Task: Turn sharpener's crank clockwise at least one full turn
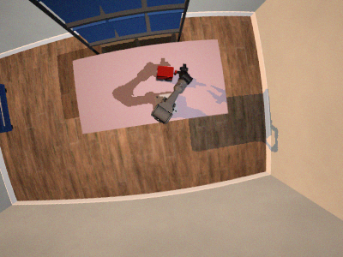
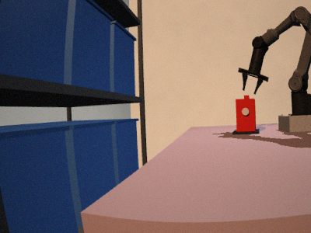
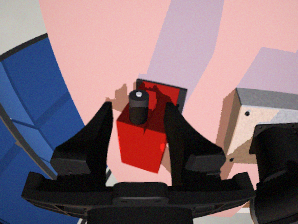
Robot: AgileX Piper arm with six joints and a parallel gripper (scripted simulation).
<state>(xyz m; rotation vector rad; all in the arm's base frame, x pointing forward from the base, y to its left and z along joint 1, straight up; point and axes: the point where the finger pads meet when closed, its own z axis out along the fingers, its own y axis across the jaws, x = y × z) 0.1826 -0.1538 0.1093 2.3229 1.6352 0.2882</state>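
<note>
The red sharpener (image 2: 246, 115) stands upright on a dark base on the pink table top, also seen from above (image 1: 165, 72). In the wrist view the red body (image 3: 144, 135) lies below and between my fingers, with a dark cylindrical crank knob (image 3: 137, 104) at its near upper side. My gripper (image 2: 252, 86) hangs above the sharpener, slightly to its right, fingers pointing down and apart. The gripper is open and holds nothing; it also shows in the top view (image 1: 184, 71) and the wrist view (image 3: 139, 137). There is a clear gap between the fingertips and the sharpener's top.
The arm's grey base (image 1: 162, 112) sits on the pink table top (image 1: 150, 86) near its front edge. A dark shelf rack with blue bins (image 2: 66, 101) stands behind the table, also in the top view (image 1: 116, 17).
</note>
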